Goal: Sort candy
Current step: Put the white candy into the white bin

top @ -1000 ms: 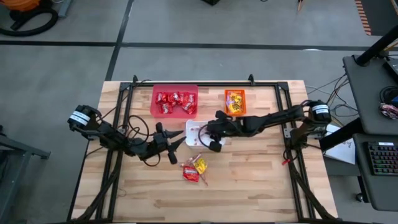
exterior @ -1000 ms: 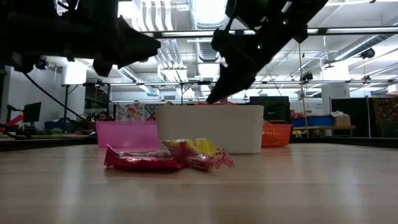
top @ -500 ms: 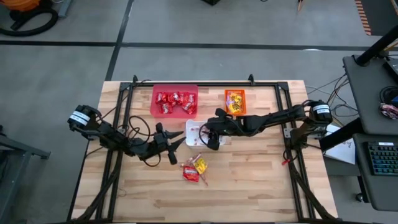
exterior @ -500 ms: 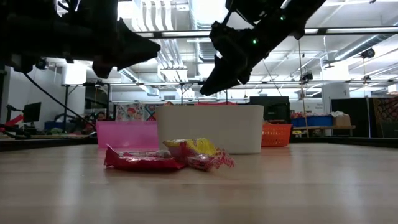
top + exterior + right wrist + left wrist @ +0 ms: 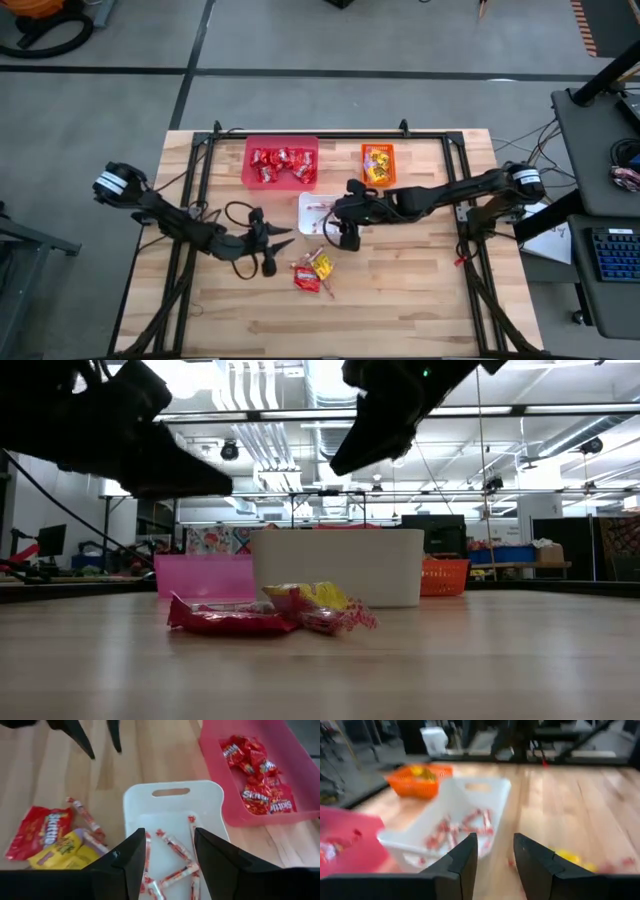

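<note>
Presently my right gripper [image 5: 341, 236] hangs over the white bin [image 5: 312, 203], fingers apart, empty; my left gripper [image 5: 272, 252], fingers apart, moves down toward loose candy [image 5: 312, 272].

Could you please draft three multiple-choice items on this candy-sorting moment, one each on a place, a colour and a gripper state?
1. Where do the unsorted sweets lie?
A. On the bare wood in front of the white bin
B. Inside the orange bin
C. On the floor beside the table

2. What colour is the bin holding the shiny red packets?
A. White
B. Orange
C. Pink-red

3. How does the right gripper stand?
A. Shut on a yellow packet
B. Open and empty above the white bin
C. Resting on the wood

Answers:
1. A: the loose candy sits on the table, just clear of the white bin.
2. C: the red packets fill the pink-red bin.
3. B: the right gripper shows spread fingers with nothing between them, over the sticks in the white bin.
</note>
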You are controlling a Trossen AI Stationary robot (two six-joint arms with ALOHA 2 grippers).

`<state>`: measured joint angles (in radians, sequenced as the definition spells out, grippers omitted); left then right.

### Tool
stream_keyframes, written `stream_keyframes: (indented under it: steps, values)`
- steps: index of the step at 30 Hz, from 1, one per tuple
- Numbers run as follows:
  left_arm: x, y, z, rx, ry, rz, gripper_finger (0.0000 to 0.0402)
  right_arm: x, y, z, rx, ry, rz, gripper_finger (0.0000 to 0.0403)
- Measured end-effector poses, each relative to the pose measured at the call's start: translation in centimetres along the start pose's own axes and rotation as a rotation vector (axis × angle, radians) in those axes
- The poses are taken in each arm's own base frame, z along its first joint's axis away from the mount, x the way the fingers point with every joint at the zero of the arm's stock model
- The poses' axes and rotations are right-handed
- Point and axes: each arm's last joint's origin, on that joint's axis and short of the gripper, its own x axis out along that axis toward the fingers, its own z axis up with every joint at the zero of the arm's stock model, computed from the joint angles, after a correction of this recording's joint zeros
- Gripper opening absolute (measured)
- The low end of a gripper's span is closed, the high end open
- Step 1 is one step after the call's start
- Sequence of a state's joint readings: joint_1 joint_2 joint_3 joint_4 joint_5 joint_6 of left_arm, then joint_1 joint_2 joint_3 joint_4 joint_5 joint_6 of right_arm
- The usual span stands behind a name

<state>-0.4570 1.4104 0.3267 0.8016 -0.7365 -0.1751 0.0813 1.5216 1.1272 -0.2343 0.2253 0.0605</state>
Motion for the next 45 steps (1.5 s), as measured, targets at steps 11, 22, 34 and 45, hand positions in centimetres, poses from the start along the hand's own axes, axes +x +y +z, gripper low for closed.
stream_keyframes:
  steps: [11,22,34,45]
  values:
    - [0.1,-0.5,-1.9,-0.059,0.15,-0.143,0.0147,-1.5,0.7,0.5,-0.018,-0.041,0.026,0.0175]
    - [2.3,-2.2,-5.3,-0.126,0.151,-0.183,0.0177,-1.1,0.8,0.1,-0.023,-0.023,0.024,0.0178]
    - [3.0,-2.6,-7.4,-0.175,0.265,-0.153,0.0173,-1.1,1.0,0.1,-0.017,-0.023,0.03,0.0178]
    - [2.9,-2.3,-8.2,-0.16,0.345,-0.099,0.013,-1.1,1.1,0.1,-0.009,-0.029,0.032,0.0178]
